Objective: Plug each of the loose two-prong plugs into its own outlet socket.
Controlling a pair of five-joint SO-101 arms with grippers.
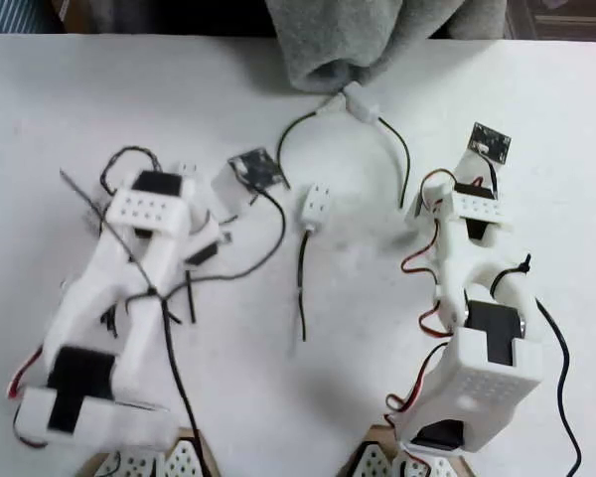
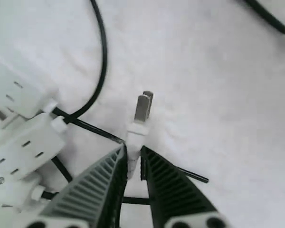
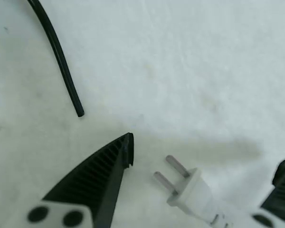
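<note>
Low over the table (image 2: 228,95), left fingers (image 2: 118,164) clenched on a plug (image 2: 141,111), right fingers (image 3: 118,159) released astride a second plug (image 3: 192,190)

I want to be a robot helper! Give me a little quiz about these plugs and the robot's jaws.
1. True or false: the left jaws are shut on a white plug.
2. The second plug, between the right jaws, is: A) in a socket, B) lying on the table, C) lifted up.
3. Fill in: each plug has ___ prongs.
Key: 1 true; 2 B; 3 two.
</note>
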